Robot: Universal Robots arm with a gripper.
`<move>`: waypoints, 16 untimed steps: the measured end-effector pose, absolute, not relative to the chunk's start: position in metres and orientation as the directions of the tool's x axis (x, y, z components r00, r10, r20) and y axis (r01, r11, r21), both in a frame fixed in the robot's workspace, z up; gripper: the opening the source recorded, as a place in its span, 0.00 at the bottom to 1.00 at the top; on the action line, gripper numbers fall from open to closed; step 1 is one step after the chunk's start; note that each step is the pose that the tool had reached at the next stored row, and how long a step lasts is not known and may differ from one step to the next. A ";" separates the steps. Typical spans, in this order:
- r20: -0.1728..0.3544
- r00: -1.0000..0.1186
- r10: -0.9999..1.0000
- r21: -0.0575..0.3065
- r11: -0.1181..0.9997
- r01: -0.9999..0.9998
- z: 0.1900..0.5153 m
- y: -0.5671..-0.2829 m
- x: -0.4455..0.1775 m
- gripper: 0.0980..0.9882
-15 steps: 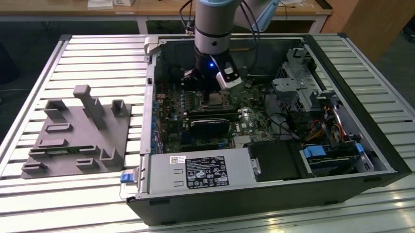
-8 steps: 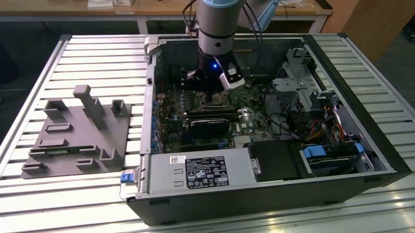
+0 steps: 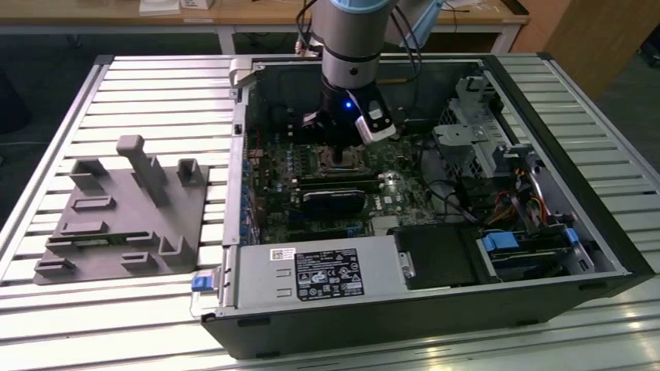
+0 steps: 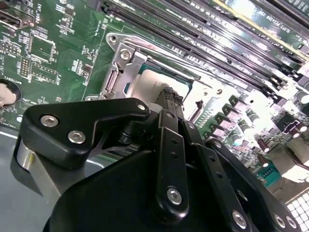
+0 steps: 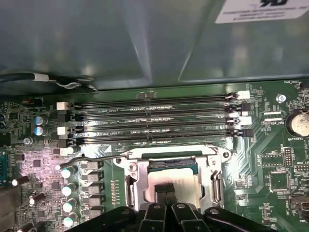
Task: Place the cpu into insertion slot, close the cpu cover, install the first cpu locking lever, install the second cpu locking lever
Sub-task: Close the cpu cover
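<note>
The arm [image 3: 348, 46] is held upright — the tool [image 5: 167, 191] is pointed straight down, with its fingers [image 5: 162, 193] pressed together.

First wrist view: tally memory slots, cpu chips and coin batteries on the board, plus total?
memory slots: 4
cpu: 1
coin battery: 1
Total: 6

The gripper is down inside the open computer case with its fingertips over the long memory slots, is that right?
Not quite. The gripper is down inside the open computer case, but its fingertips are over the silvery cpu, not over the long memory slots, which lie just beside it. The first wrist view shows this.
</note>
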State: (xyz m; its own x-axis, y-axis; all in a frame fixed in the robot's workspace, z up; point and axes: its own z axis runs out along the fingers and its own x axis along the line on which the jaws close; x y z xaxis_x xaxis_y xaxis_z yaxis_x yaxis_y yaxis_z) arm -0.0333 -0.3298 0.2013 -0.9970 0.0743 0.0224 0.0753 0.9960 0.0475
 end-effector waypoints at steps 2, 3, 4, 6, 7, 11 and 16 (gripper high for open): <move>0.023 -0.997 0.074 0.048 0.996 0.075 0.203 -0.330 -0.033 0.01; 0.023 -0.997 0.074 0.048 0.996 0.075 0.203 -0.330 -0.033 0.01; 0.023 -0.997 0.074 0.048 0.996 0.075 0.203 -0.330 -0.033 0.01; 0.023 -0.997 0.074 0.048 0.996 0.075 0.203 -0.330 -0.034 0.01; 0.023 -0.997 0.074 0.049 0.996 0.075 0.203 -0.330 -0.034 0.01; 0.022 -0.997 0.074 0.049 0.996 0.075 0.203 -0.330 -0.038 0.01; 0.022 -0.997 0.074 0.049 0.996 0.075 0.203 -0.330 -0.046 0.01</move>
